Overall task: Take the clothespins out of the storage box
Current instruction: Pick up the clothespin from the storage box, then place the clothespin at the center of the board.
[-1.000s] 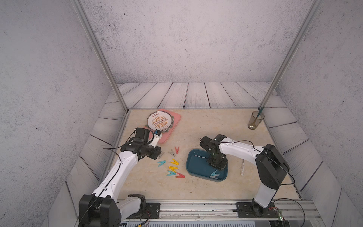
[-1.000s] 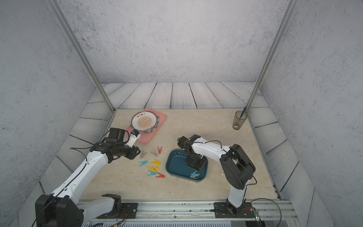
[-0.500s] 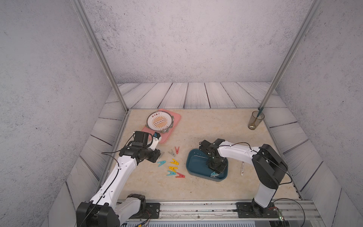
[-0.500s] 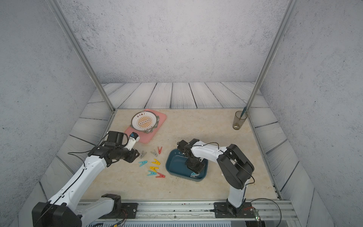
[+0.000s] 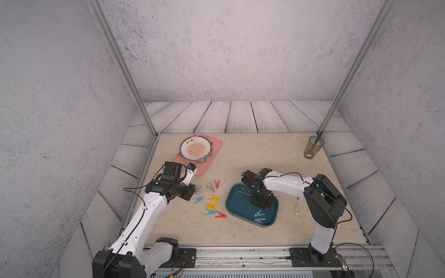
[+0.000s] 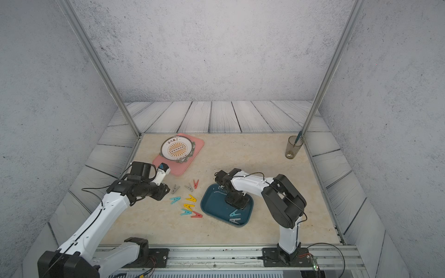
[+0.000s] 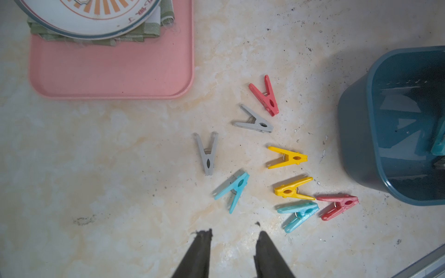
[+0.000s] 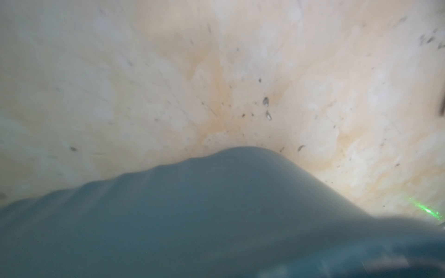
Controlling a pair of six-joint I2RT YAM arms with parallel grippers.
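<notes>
**Twin white-and-black arms on a shared rail.**
The left arm (image 5: 147, 211) and right arm (image 5: 285, 183) have white shell links joined by black cylindrical joint housings; a thin black cable (image 5: 291, 173) runs along each. Black base blocks (image 5: 304, 257) sit on a silver slotted rail (image 5: 240, 254), with red wires (image 5: 333, 255) beside them. The left gripper (image 7: 232, 237) ends in two dark, tapering fingers (image 7: 198, 255).

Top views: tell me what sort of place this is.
Probably a robot test cell, not a home: left arm and right arm bolted to an aluminium rail, grey panel walls, clothespins staged as props.
</notes>
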